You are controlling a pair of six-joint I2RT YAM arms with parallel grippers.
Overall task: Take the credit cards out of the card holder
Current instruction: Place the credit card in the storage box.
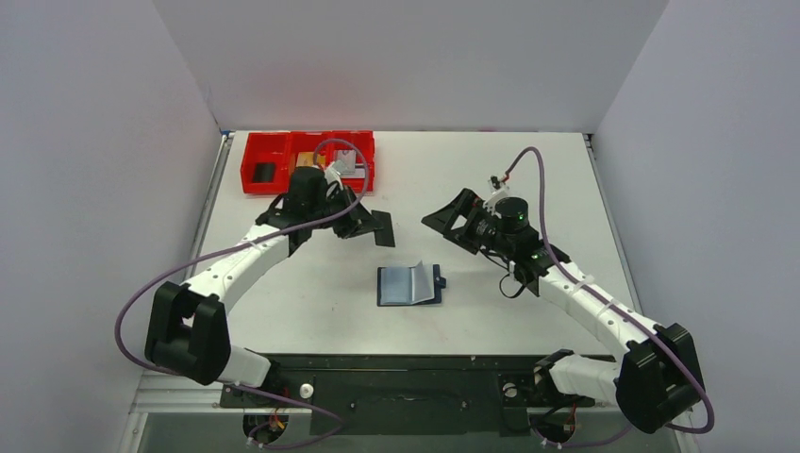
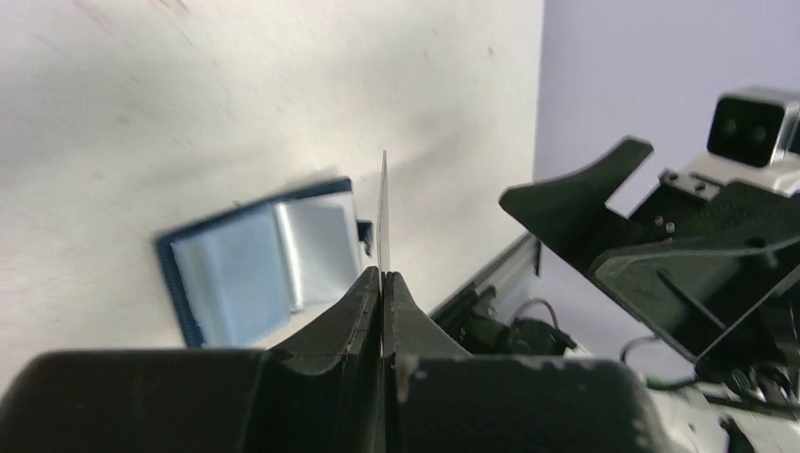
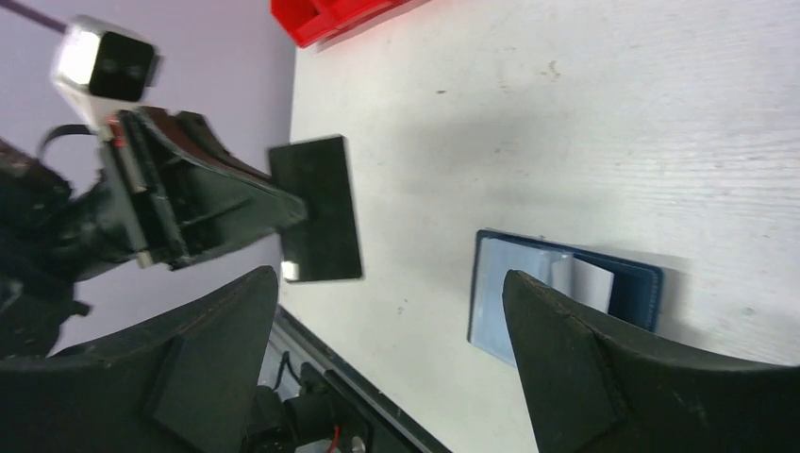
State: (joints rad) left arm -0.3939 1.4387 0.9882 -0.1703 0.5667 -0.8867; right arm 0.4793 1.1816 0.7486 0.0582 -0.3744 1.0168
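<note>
Black credit card [image 3: 316, 208]: pinched by one long edge in the left gripper [image 2: 383, 281], whose fingers are pressed flat together on it. It is held clear of the table [image 1: 528, 170], edge-on to the left wrist camera.
Card holder [image 1: 409, 285]: lies open at table centre, blue-grey pockets up, strap tab [image 1: 440, 280] at its 3 o'clock. No card shows in it, though the pocket depths are hidden.
Right gripper [image 3: 389, 283]: spread wide and holding nothing, at the holder's 1 o'clock, probably placed to steady the holder if needed.
Red tray [image 1: 274, 140]: at the holder's 11 o'clock, beyond the left gripper. It seems to hold a tan-gold card [image 1: 304, 159] and a silvery card [image 1: 347, 162], both partly behind the arm.
Step judged: carrying the black card toward the tray, likely the last one.
Risk: the narrow edge grip could let the card swivel.
</note>
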